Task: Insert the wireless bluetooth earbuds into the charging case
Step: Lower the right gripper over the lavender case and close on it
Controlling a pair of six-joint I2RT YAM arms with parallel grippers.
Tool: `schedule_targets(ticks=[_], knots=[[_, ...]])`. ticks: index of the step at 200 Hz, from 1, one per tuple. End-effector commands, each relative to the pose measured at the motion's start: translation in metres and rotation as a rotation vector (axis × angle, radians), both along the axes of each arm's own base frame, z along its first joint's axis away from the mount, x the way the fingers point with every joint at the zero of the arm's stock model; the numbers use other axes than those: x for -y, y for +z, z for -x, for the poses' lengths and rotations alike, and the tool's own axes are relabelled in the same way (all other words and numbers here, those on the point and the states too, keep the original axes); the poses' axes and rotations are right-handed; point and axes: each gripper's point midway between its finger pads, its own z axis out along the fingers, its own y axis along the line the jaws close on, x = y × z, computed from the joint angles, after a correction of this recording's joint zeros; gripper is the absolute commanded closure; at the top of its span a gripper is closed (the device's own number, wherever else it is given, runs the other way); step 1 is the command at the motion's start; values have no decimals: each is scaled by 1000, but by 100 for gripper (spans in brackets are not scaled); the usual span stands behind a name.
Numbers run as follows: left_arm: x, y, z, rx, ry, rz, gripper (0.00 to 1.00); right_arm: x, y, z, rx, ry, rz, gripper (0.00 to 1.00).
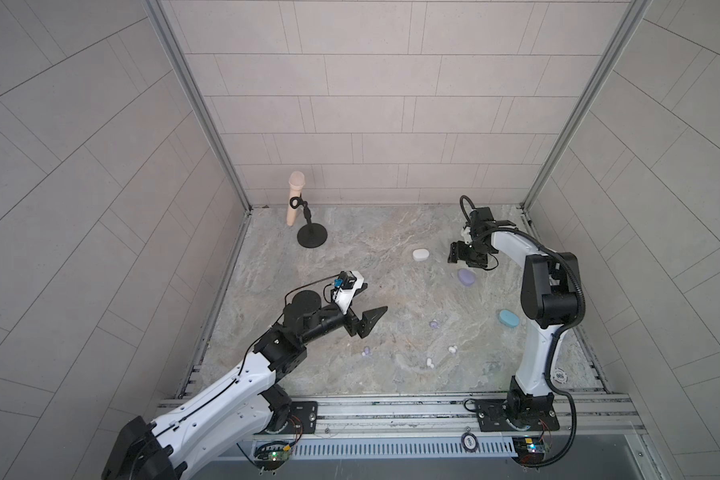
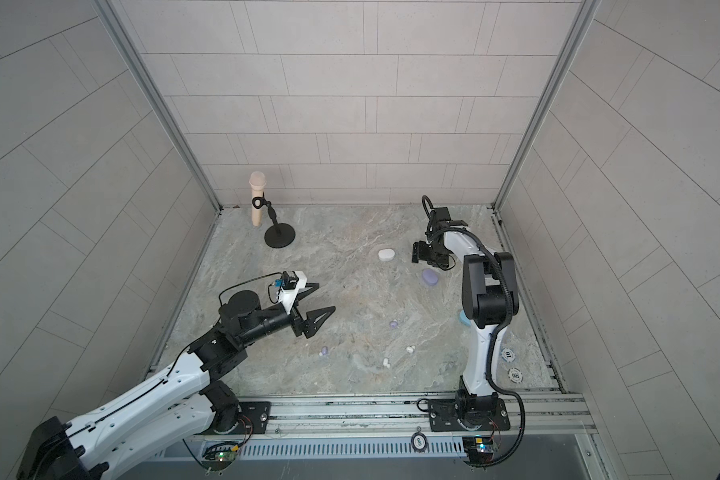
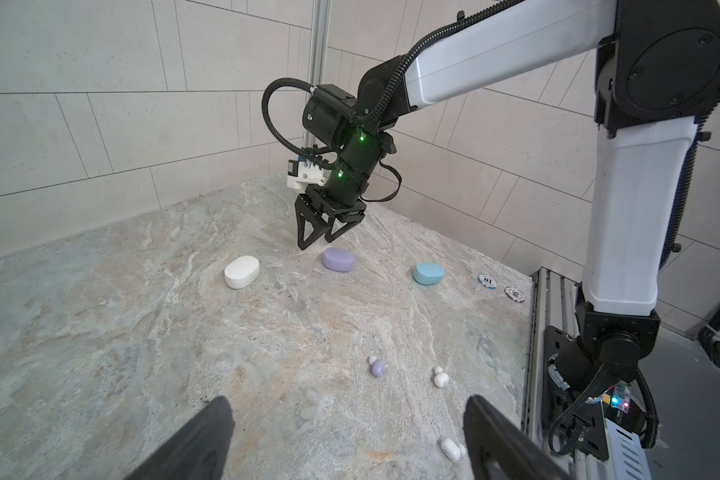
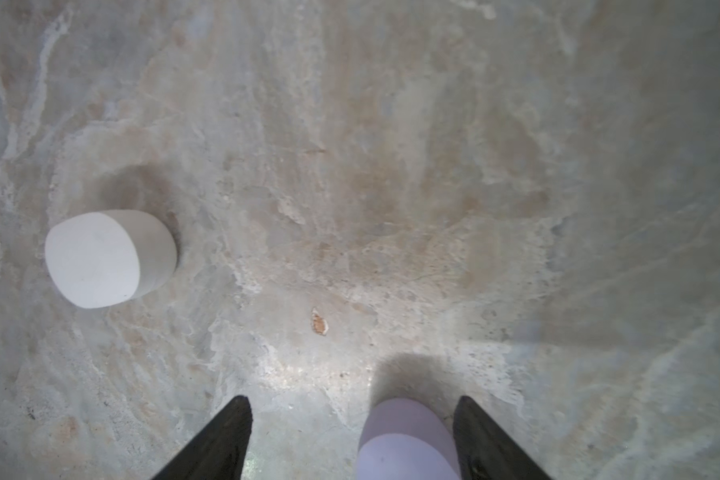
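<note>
Black fingers (image 3: 200, 440) of the left gripper (image 3: 347, 401) frame the foreground of the left wrist view, spread wide with nothing between them and held clear of the marble table (image 3: 100, 332). Just beside one finger lies a white earbud (image 3: 452, 449). A second white earbud (image 3: 440, 379) and a lilac earbud (image 3: 378, 368) lie a little farther on, all loose on the table and outside any case. In a top view another lilac earbud (image 1: 366, 352) lies near the left gripper. Beyond the earbuds, well apart from them, three closed charging cases rest in a row: white case (image 3: 242, 272), lilac case (image 3: 339, 258) and light blue case (image 3: 429, 274). The right gripper (image 4: 352, 399) hangs over the lilac case with jaws parted. In the right wrist view the case sits close to one finger and leaves a clear gap to the other, so nothing is grasped. Two poker chips (image 3: 487, 280) lie near the right arm's base and a third chip (image 1: 469, 441) rests on the front rail. At the far left corner a beige microphone (image 1: 295, 199) leans in a black stand (image 1: 312, 239).
</note>
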Motion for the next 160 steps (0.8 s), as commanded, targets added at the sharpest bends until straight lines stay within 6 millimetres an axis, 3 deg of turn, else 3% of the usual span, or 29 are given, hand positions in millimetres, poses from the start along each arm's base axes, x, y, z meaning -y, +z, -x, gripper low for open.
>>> schedule_targets(ticks=[1, 86, 104, 130, 160], knots=[[-4, 7, -2, 23, 23, 25, 9, -10, -6, 17, -71, 73, -13, 21], [-5, 9, -2, 28, 26, 24, 9, -48, 9, 50, -137, 227, -6, 24], [-6, 9, -1, 28, 26, 23, 9, -41, 19, 51, -107, 200, 36, 21], [-6, 9, -1, 30, 28, 21, 8, -15, 34, 50, -57, 157, 175, 13], [-5, 9, -2, 28, 24, 21, 8, 3, 20, 54, -83, 187, 243, 8]])
